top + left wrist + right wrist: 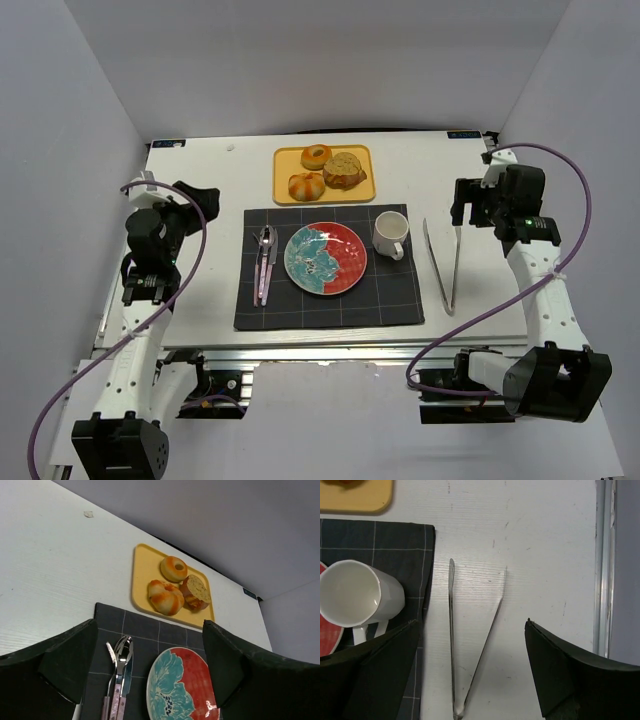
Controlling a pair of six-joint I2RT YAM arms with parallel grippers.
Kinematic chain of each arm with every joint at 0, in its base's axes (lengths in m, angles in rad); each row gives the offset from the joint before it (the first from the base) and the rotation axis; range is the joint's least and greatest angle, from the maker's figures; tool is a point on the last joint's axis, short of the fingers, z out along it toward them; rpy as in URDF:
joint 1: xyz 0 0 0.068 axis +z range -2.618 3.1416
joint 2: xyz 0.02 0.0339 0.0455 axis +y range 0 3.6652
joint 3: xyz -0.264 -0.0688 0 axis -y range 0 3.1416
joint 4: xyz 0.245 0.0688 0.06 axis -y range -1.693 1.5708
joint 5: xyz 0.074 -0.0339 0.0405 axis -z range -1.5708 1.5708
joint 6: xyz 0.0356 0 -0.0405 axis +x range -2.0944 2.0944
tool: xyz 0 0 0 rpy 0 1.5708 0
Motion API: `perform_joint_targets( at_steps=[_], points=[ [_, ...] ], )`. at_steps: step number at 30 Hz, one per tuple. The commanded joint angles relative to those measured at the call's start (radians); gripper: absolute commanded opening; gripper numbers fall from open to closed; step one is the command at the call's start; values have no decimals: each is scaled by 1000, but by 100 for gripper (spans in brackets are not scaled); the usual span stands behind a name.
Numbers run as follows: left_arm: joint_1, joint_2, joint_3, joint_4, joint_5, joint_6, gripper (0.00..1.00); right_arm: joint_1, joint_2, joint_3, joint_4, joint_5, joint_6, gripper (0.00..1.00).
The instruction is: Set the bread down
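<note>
The bread [316, 156] [174, 568] is a small golden piece with a brown rim and a dimple in its middle, lying at the back of a yellow tray [283, 190] [144, 575]. A tan speckled slice [345, 170] [195, 592] and a round orange scored bun [306, 186] [165, 597] share the tray. In front stands a red and teal plate [340, 260] [195, 680] with nothing on it. My left gripper [197, 200] [149, 622] hangs open at the table's left, aimed toward the plate. My right gripper [470, 205] [471, 622] is open above the metal tongs [445, 265] [452, 640].
The plate rests on a dark checked placemat [390, 300] with a spoon, fork and knife [265, 262] [117, 665] at its left and a white mug [390, 235] [357, 595] at its right. The tongs lie on the table right of the mat, near the table's right edge [600, 580].
</note>
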Motion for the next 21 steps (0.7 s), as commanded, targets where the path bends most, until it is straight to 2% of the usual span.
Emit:
perform_joint_targets(
  at_steps=[1, 3, 4, 5, 6, 7, 8, 9, 11, 13, 14, 15, 16, 17, 18, 19, 20, 21],
  points=[
    [0, 7, -20, 76, 50, -13, 93, 5, -16, 48, 5, -80, -34, 90],
    [0, 17, -30, 117, 66, -30, 75, 6, -48, 28, 5, -161, -105, 90],
    [0, 25, -32, 121, 66, -39, 62, 6, -65, 10, 19, -207, -211, 90],
    [0, 34, -32, 124, 67, -47, 24, 8, -85, -12, 7, -276, -301, 89],
    [0, 42, -32, 127, 73, -53, 4, 9, -125, -52, -19, -438, -401, 89],
    [0, 57, -33, 127, 78, -60, 0, 8, -145, -78, -56, -521, -633, 89],
    [0, 62, -38, 134, 80, -70, 0, 11, -185, -107, -61, -575, -670, 89],
    [0, 62, -41, 139, 83, -70, 0, 11, -203, -173, -21, -562, -642, 89],
    [-2, 70, -41, 132, 97, -48, 0, 13, -223, -204, 14, -535, -548, 89],
    [0, 90, -29, 77, 109, -27, 39, 11, -202, -212, 42, -484, -433, 90],
    [0, 97, -15, 63, 112, -4, 57, 11, -147, -201, 24, -453, -405, 79],
    [-2, 103, -15, 62, 118, 2, 74, 11, -109, -187, -19, -423, -390, 62],
    [0, 110, -17, 38, 120, 4, 79, 6, -75, -155, -28, -378, -356, 34],
    [0, 114, -30, 39, 132, 1, 81, -22, -18, -140, -41, -338, -307, 0],
    [0, 107, -49, 82, 146, -4, 86, -38, 29, -100, -97, -330, -308, 0],
    [0, 107, -61, 82, 146, -5, 86, -38, 30, -100, -97, -315, -310, 0],
    [-2, 100, -72, 93, 147, -7, 87, -38, 39, -90, -134, -301, -311, 12],
    [-2, 94, -81, 111, 140, -7, 88, -38, 56, -89, -146, -286, -310, 65]
  ],
)
